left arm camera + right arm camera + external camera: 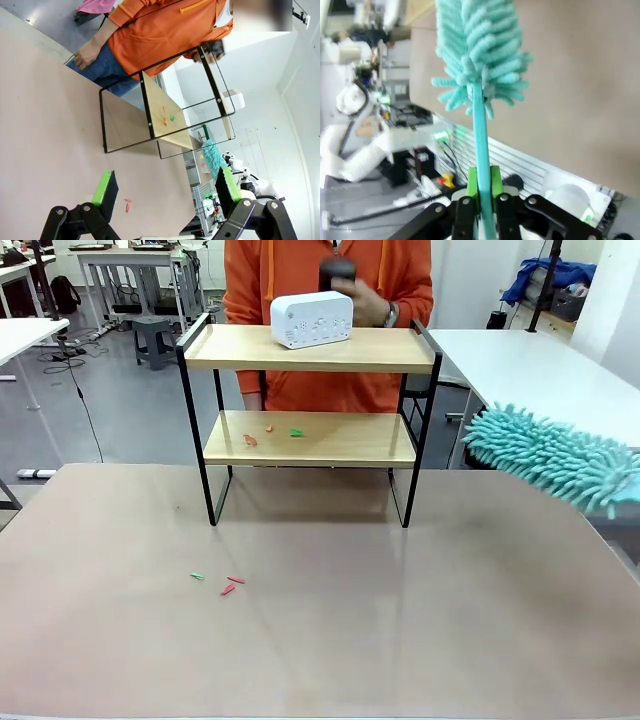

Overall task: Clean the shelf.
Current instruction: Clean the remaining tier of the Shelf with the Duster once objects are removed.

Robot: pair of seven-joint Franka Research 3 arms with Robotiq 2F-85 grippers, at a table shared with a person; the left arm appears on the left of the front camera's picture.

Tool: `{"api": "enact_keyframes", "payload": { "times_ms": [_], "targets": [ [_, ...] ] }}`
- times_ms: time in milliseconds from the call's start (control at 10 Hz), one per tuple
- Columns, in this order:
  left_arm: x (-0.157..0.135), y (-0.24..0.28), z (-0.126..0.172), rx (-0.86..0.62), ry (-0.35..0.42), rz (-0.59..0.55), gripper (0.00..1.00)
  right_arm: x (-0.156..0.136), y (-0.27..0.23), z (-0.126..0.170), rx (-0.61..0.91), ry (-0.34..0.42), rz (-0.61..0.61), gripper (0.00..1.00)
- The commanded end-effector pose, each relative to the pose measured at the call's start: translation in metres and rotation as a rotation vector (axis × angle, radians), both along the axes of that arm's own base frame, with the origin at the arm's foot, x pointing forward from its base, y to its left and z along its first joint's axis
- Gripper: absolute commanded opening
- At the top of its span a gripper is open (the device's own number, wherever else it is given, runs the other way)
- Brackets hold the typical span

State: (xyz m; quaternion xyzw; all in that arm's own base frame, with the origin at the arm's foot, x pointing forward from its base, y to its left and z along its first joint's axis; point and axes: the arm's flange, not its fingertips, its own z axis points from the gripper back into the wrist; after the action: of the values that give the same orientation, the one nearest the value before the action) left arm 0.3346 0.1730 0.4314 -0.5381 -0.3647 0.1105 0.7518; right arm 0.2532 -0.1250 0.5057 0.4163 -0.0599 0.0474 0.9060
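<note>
A brown tabletop (320,640) lies in front. The shelf (380,348) stands toward its 12 o'clock edge, long axis running 9 to 3 o'clock, with small scraps (270,433) on the lower board. At 3 o'clock a teal duster (545,455) slants in, its handle cut off there and clamped in the right end effector (482,187). The left end effector (166,184) gapes wide and empty, pointing at the shelf.

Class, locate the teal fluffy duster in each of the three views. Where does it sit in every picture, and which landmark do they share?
Front view: duster at the right edge, right of the shelf.
Left wrist view: duster small, lower middle-right, past the shelf.
Right wrist view: duster top centre, handle held by the right gripper.
Shared landmark: the brown tabletop.
</note>
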Motion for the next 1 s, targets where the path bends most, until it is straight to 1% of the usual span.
{"api": "enact_keyframes", "payload": {
  "times_ms": [0,100,200,300,400,500,600,700,800,900],
  "targets": [
    [0.0,0.0,0.002,-0.008,-0.02,0.001,1.0,-0.019,0.043,0.029,-0.173,-0.013,0.22,0.13],
    [0.0,0.0,0.002,-0.008,-0.02,0.001,1.0,-0.025,0.07,0.033,-0.225,-0.025,0.326,0.13],
    [0.0,0.0,0.002,-0.008,-0.02,0.001,1.0,-0.028,0.101,0.034,-0.279,-0.065,0.399,0.13],
    [0.0,0.0,0.002,-0.008,-0.02,0.001,1.0,-0.02,0.132,0.032,-0.29,-0.108,0.408,0.13],
    [0.0,0.0,0.002,-0.008,-0.02,0.001,1.0,-0.003,0.159,0.025,-0.28,-0.138,0.395,0.13],
    [0.0,0.0,0.002,-0.008,-0.02,0.001,1.0,0.014,0.181,0.022,-0.277,-0.175,0.365,0.13],
    [0.0,0.0,0.002,-0.008,-0.02,0.001,1.0,0.026,0.193,0.022,-0.262,-0.224,0.299,0.13],
    [0.0,0.0,0.002,-0.008,-0.02,0.001,1.0,-0.011,0.166,0.034,-0.303,-0.136,0.428,0.13],
    [0.0,0.0,0.002,-0.008,-0.02,0.001,1.0,-0.011,0.166,0.034,-0.303,-0.136,0.428,0.13],
    [0.0,0.0,0.002,-0.008,-0.02,0.001,1.0,0.009,0.185,0.026,-0.293,-0.183,0.389,0.13]
  ]
}}
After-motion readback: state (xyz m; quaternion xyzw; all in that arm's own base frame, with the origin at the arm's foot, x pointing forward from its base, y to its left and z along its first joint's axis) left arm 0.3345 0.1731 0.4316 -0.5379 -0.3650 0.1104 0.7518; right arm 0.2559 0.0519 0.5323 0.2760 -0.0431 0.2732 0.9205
